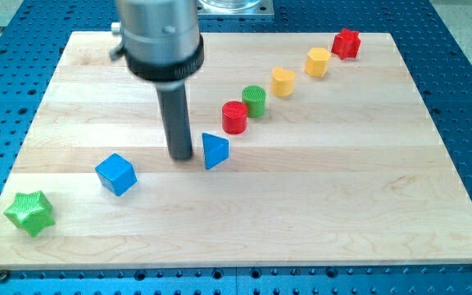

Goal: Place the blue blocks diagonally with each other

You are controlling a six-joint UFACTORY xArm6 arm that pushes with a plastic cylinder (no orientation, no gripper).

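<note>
A blue triangular block lies near the board's middle. A blue cube lies to its lower left. My tip stands just left of the blue triangle, touching or nearly touching its left side, and well right of the blue cube. The rod rises to a grey cylinder at the view's top.
A diagonal row runs up to the right from the triangle: red cylinder, green cylinder, yellow block, yellow block, red star-like block. A green star block sits at the wooden board's lower left corner.
</note>
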